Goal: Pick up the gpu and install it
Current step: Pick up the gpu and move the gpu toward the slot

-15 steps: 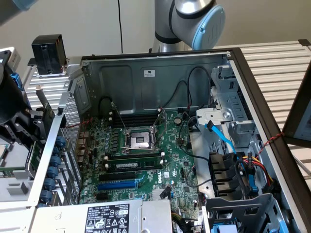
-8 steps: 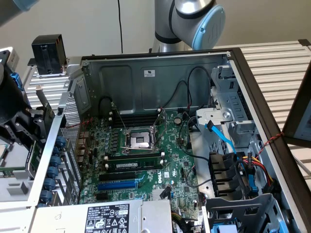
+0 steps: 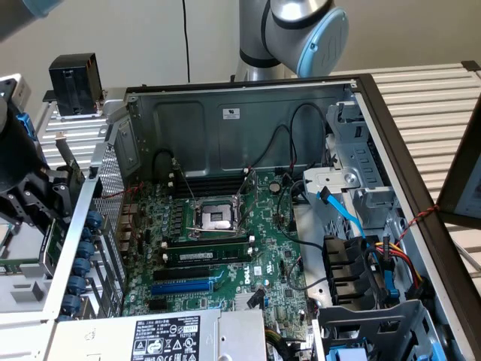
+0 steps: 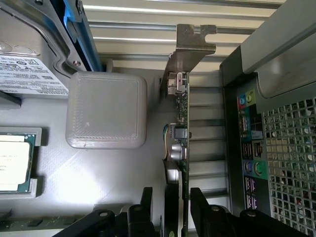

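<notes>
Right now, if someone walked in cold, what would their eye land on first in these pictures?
Probably the open computer case in the exterior view, its big green motherboard and bare processor socket on show in the middle. In the wrist view, the gpu stands on edge just outside the case, silvery bracket at its far end, with the open hand straddling it.

I log: motherboard [image 3: 263, 248] lying in computer case [image 3: 225, 135]; power supply [image 3: 169, 338] before it; drive bays [image 3: 376, 323] toward the exterior view's right. Outside the case's rear wall [image 4: 286, 163], gpu [image 4: 183, 123] on edge between the fingers [image 4: 205, 210] of the end effector [image 4: 171, 195], block [image 4: 106, 111] beside it.
</notes>
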`<state>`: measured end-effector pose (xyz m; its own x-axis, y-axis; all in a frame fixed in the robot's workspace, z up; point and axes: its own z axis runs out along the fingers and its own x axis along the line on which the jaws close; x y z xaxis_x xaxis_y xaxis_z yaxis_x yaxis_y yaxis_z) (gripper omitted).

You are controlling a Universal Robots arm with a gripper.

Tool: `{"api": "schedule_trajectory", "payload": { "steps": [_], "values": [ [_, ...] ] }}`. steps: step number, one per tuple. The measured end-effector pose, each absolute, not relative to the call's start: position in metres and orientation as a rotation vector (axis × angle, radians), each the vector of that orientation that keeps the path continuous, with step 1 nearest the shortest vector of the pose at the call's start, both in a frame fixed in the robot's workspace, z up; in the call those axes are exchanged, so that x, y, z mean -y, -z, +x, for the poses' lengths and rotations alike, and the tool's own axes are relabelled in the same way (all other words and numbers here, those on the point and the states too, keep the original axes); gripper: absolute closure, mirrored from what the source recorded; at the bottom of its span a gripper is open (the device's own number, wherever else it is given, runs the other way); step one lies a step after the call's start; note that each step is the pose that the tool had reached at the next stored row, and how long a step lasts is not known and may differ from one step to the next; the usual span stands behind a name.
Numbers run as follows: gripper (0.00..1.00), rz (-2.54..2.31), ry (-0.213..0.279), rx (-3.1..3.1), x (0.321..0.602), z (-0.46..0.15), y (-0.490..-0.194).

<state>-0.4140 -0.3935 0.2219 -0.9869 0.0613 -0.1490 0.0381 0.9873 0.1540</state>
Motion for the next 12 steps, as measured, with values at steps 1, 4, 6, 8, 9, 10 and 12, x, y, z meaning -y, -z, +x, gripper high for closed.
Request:
{"api": "schedule_trajectory", "payload": {
  "steps": [1, 4, 6, 8, 9, 10, 12],
  "values": [
    [0.56, 0.072, -0.225, -2.980, 0.3935, -0.4136, -0.2219],
    [0.56, 0.067, -0.210, -2.994, 0.3934, -0.4132, -0.2218],
    [0.56, 0.063, -0.200, -2.999, 0.3934, -0.4129, -0.2219],
    [0.56, 0.063, -0.198, -2.999, 0.3933, -0.4124, -0.2219],
    [0.56, 0.063, -0.198, -2.999, 0.3932, -0.4120, -0.2219],
    [0.56, 0.063, -0.198, -2.999, 0.3932, -0.4117, -0.2219],
    [0.56, 0.063, -0.199, -2.999, 0.3932, -0.4114, -0.2219]
  ]
}}
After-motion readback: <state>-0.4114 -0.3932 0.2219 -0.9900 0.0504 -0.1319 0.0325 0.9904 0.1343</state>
